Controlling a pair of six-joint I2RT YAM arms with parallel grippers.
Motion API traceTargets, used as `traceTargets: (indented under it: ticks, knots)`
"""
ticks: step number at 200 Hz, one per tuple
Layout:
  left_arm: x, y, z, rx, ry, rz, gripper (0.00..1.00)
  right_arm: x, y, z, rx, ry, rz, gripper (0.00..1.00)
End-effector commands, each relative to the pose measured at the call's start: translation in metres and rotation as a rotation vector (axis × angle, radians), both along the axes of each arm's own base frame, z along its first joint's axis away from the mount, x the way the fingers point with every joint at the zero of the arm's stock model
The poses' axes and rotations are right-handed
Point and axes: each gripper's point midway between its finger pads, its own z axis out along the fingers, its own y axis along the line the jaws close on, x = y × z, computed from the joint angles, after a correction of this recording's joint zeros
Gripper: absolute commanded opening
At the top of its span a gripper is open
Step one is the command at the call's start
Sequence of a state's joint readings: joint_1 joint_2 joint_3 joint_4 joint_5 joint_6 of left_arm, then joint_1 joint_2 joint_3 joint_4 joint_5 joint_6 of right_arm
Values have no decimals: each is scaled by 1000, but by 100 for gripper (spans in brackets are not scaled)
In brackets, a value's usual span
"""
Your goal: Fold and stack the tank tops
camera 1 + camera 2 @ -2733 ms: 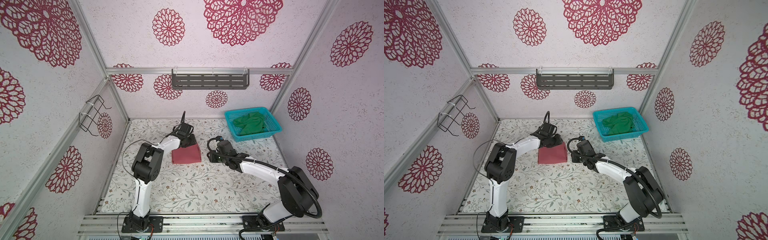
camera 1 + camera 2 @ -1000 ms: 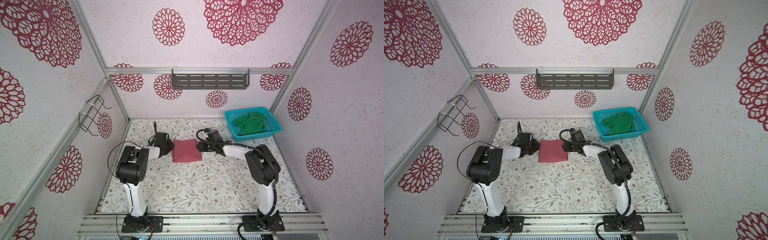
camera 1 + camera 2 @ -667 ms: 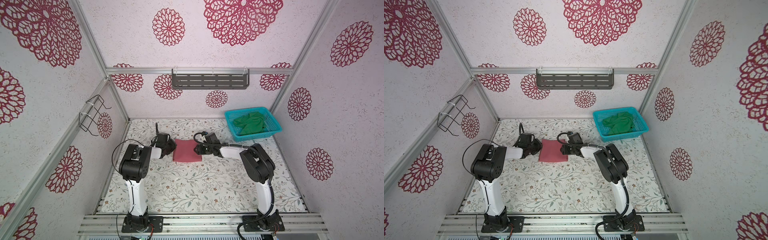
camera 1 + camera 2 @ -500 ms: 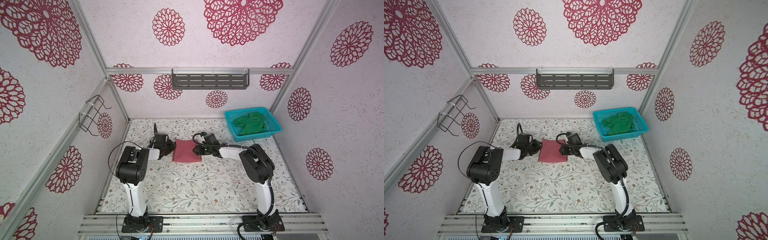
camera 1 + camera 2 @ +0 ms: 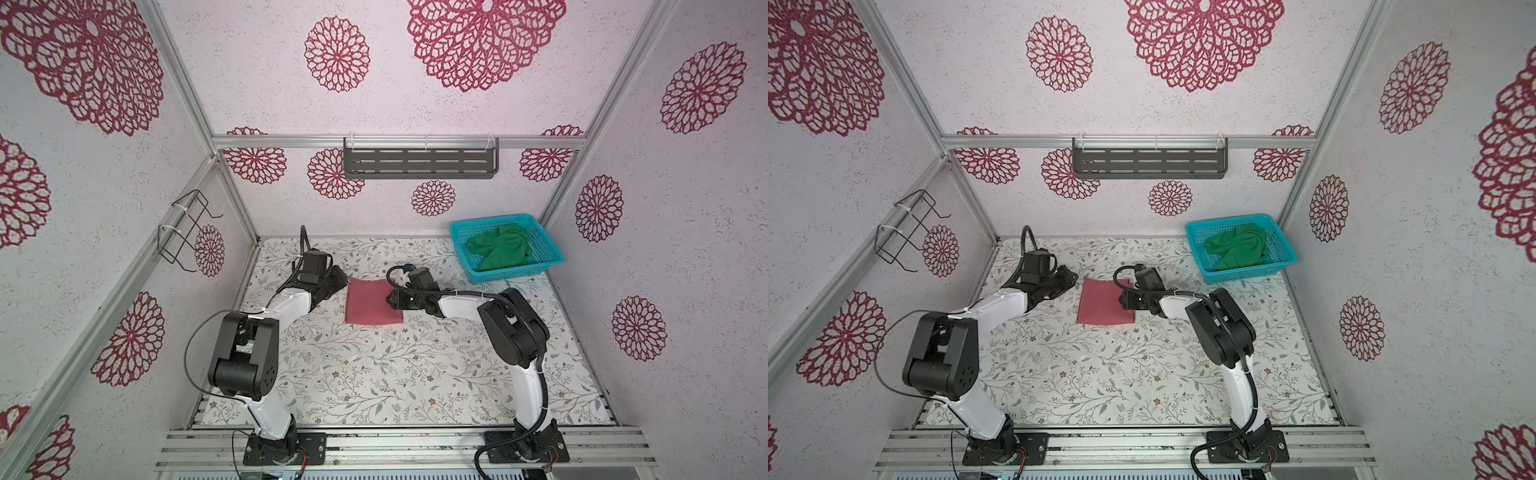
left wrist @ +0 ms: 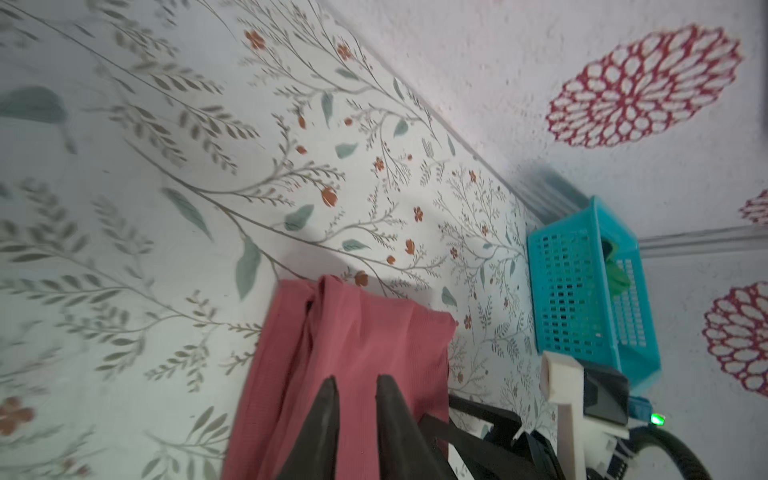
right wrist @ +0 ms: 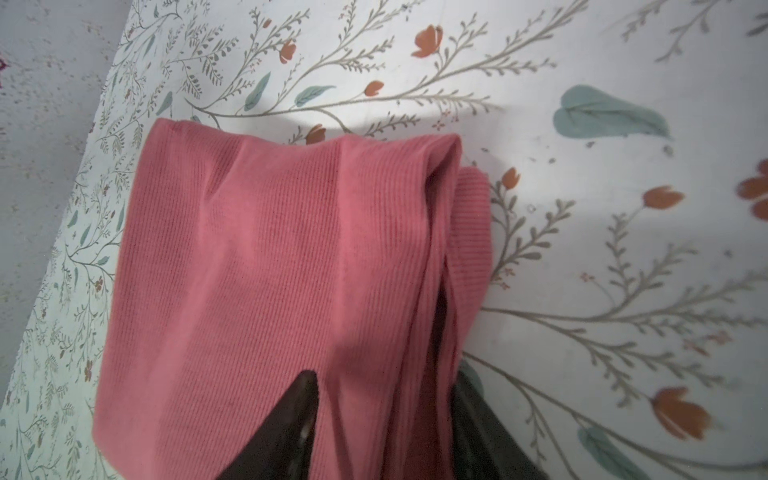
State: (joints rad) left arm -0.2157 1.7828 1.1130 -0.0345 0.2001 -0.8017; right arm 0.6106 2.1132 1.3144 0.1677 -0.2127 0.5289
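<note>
Your right gripper [image 5: 391, 298] was half open at the pink tank top [image 5: 370, 308], judged soft, light, best held at that layered edge; your left gripper [image 6: 357, 379] stood narrowly apart.

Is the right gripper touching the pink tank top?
Touching. The right wrist view shows the right gripper half open at the pink tank top: one finger on top, one beside its folded layers.

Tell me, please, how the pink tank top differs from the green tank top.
The pink tank top is folded into a flat rectangle; the green tank top is a crumpled heap. The pink tank top lies on the table; the green tank top sits in the basket. Both are plain, unpatterned cloth.
</note>
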Motion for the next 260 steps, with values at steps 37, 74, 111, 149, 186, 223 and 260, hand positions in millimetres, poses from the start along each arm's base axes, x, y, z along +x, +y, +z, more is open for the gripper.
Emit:
traceTargets:
  ticks: [37,74,111,149,186,223,260]
  knots:
    - [0,-9,-85,10,204,26,1,-7,-5,1,44,25,-62,45]
    - [-6,13,-115,66,267,69,0,-15,-7,-11,49,51,-90,41]
    - [8,9,-71,100,171,9,16,-16,-3,0,63,36,-83,42]
    - [-2,16,5,278,124,-6,52,-13,-19,64,72,-69,-81,65]
    - [-29,-21,1,359,176,-80,54,-20,-58,97,-30,-107,-96,77]
    - [-44,-50,-41,431,282,-164,52,-32,-103,119,-153,-136,-129,88]
    - [-52,-47,-82,560,388,-248,52,-39,-147,140,-220,-178,-185,95]
